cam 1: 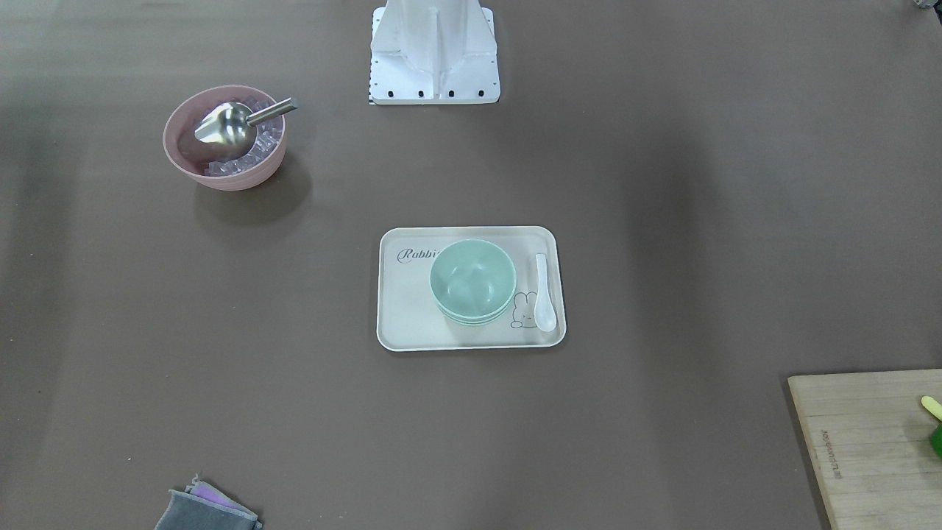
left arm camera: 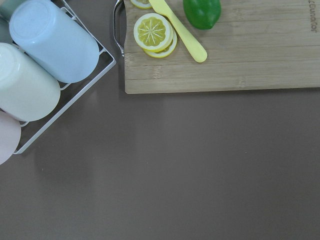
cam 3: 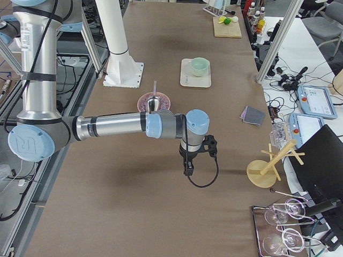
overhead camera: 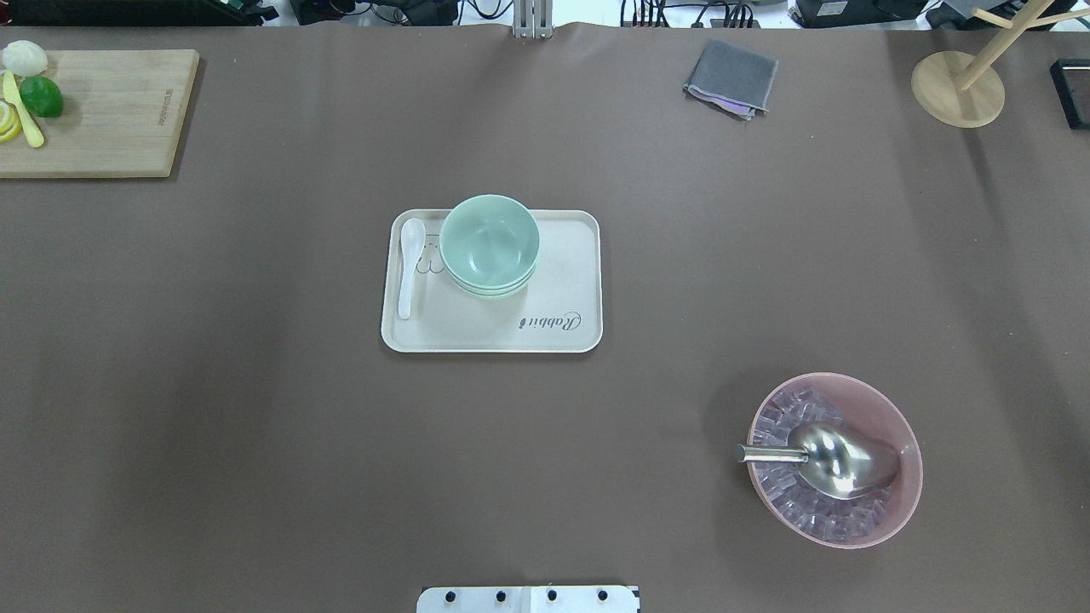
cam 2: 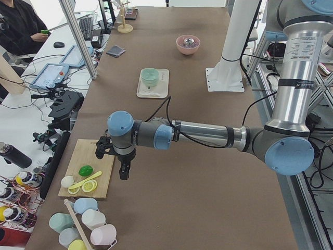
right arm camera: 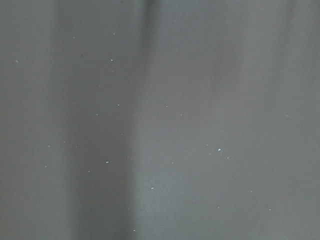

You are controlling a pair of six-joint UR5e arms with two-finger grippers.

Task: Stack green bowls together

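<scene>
The green bowls sit nested in one stack on a cream tray at mid-table, beside a white spoon. Neither gripper shows in the overhead or front views. The left gripper hangs over the table near a cutting board at the robot's left end, far from the bowls. The right gripper hangs over bare table at the robot's right end. Only the side views show them, so I cannot tell whether either is open or shut.
A pink bowl of ice holds a metal scoop. A cutting board carries lime and lemon slices. A rack of cups, a grey cloth and a wooden stand lie at the table's ends.
</scene>
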